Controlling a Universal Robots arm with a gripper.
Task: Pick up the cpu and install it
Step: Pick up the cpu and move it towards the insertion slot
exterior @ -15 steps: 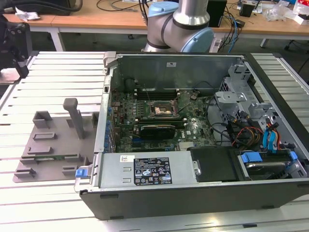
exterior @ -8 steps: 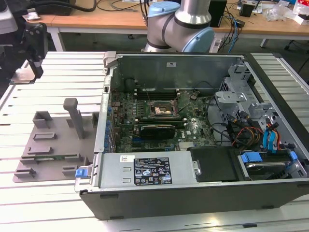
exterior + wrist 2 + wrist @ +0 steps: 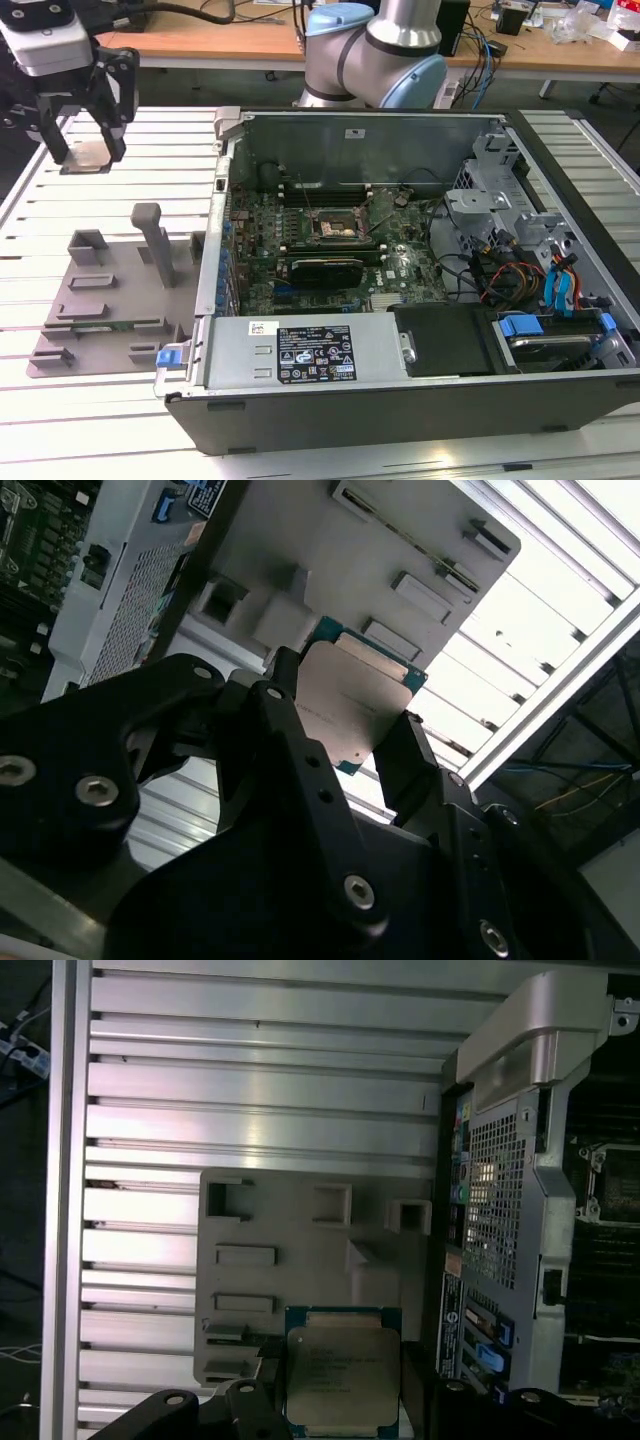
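Jaws: pressed onto two opposite edges of the cpu (image 3: pixel 345 705), pinching it flat between them.

Gripper (image 3: pixel 87 140): raised in the air with the cpu.

Cpu: hangs over the slatted table (image 3: pixel 100 420), near the far end of the grey plate (image 3: pixel 110 300), at the exterior view's left. It is well apart from the socket (image 3: pixel 335 225) inside the open computer case (image 3: pixel 400 420).

Handling, by judgement: light, thin and stiff. The smooth metal top is likely slippery and the underside likely delicate. An edge grip, as held here, is the sound place to take it, keeping both faces free.
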